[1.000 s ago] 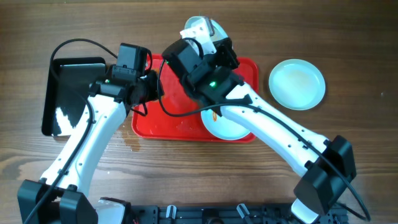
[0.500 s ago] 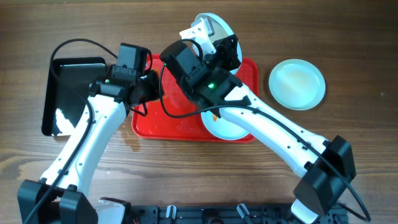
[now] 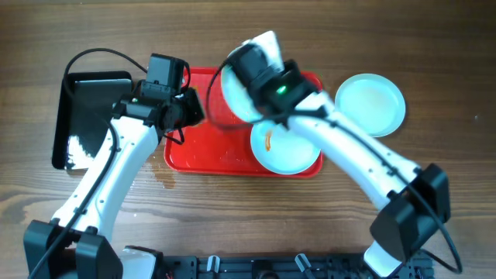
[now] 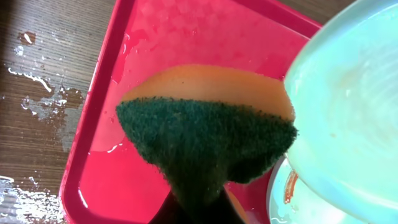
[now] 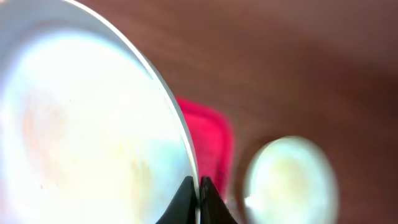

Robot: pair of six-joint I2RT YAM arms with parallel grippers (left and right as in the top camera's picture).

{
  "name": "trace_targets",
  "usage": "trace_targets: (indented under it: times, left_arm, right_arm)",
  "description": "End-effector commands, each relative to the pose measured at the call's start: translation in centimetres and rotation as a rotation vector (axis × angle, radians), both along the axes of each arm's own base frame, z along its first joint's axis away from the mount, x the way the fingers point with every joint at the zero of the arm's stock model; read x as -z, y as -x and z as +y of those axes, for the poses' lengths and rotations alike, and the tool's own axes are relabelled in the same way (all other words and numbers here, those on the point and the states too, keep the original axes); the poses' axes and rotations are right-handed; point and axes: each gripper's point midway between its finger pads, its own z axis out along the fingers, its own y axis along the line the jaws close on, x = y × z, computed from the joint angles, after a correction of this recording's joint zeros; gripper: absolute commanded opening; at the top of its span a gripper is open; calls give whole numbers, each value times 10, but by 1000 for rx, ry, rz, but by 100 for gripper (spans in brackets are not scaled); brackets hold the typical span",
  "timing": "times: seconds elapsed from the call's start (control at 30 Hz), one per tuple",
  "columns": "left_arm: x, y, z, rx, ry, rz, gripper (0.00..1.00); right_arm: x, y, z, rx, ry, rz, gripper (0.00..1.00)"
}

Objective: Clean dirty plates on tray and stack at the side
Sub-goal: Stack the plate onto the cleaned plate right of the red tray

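Note:
My right gripper (image 3: 260, 74) is shut on the rim of a pale mint plate (image 3: 242, 85) and holds it tilted above the red tray (image 3: 198, 151). In the right wrist view the plate (image 5: 81, 118) fills the left and the jaws (image 5: 198, 190) pinch its edge. My left gripper (image 3: 190, 108) is shut on an orange sponge with a dark green scouring face (image 4: 205, 143), held over the tray (image 4: 137, 74) beside the lifted plate (image 4: 348, 106). A second plate (image 3: 285, 147) with an orange smear (image 3: 268, 140) lies on the tray. A third plate (image 3: 370, 105) lies on the table to the right.
A glossy black tray (image 3: 81, 116) stands at the left. Water is spilled on the wooden table (image 3: 167, 177) by the red tray's left front corner and it also shows in the left wrist view (image 4: 37, 93).
My right gripper has swung the held plate from the tray's back edge down and to the left, tilting it toward the sponge. The left arm has barely moved.

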Motion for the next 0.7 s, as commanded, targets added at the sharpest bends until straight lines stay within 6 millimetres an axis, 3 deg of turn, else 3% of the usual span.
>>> trace_targets:
  times: [0.0,0.17,0.23,0.33,0.47,0.67]
  left_arm:
    - [3,-2,1,-11,7,5,4]
    - [1,-6,0,-11,11,-11,4]
    - [1,-5,0,-11,11,-11,4]
    - [2,-5,0,-11,10,-7,4]
    - [2,-4,0,-11,9,-6,4]
    - [2,-4,0,-11,9,-4,4]
  right_arm:
    - [-26,-6,-40,91,-366,85,4]
    - [-7,-9,-186,440,-355,145,4]
    - [8,-4,-223,534,-390,172,4]
    - [33,5,-258,654,-492,207,4]
    - [67,14,-289,735,-606,225,4]
    - [102,28,-302,794,-630,247,4]
